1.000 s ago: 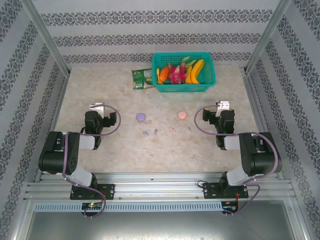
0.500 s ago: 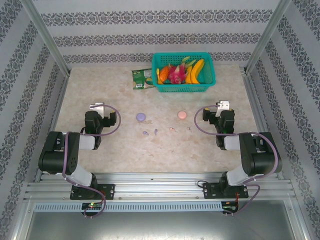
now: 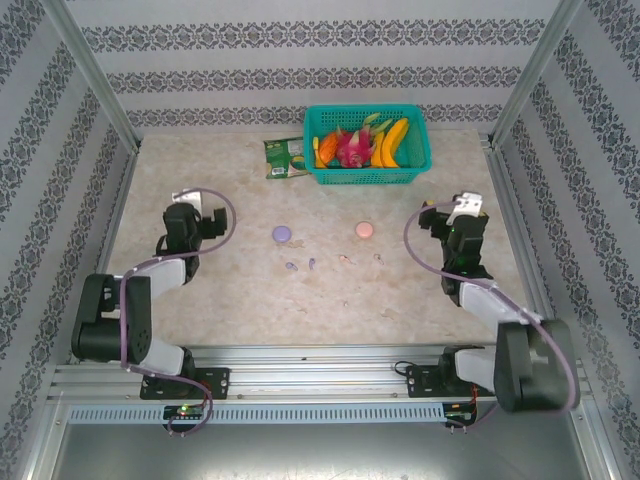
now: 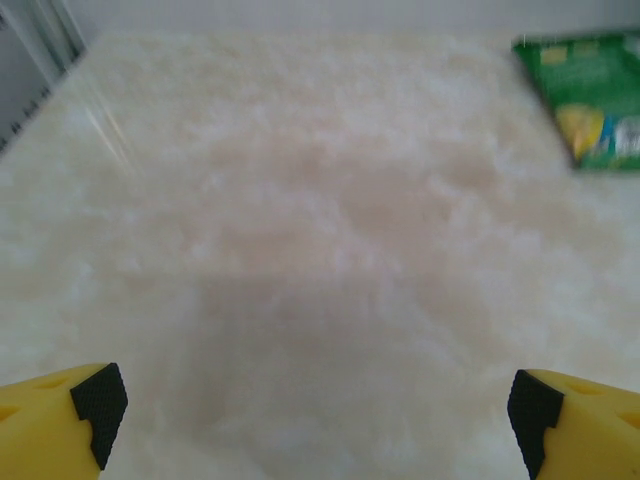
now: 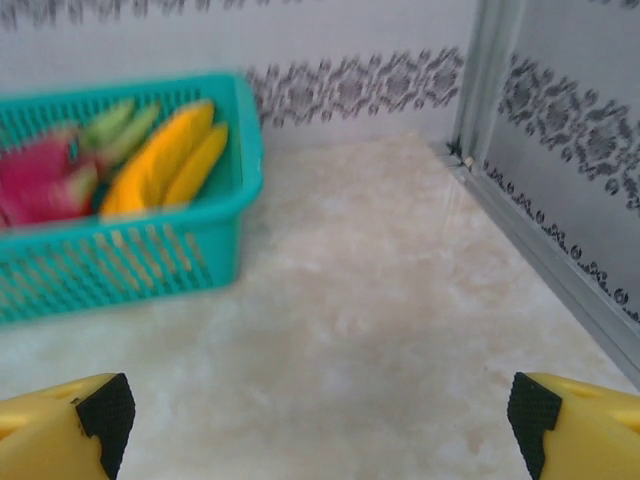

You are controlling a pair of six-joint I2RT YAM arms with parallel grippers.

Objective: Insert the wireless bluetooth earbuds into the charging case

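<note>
Moved outward, left hand (image 4: 318,415) gaping, right hand (image 5: 320,415) gaping

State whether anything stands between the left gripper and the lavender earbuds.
Nothing visible does: bare table separates the left gripper from the lavender earbuds, and the purple case sits beyond them, off that line.

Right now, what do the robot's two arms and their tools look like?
The left arm and right arm are white and black, with chunky rounded joint housings. A purple cable loops along each, and a small white block sits at each wrist. The left tool and right tool match: yellow fingers tipped with black pads.
</note>
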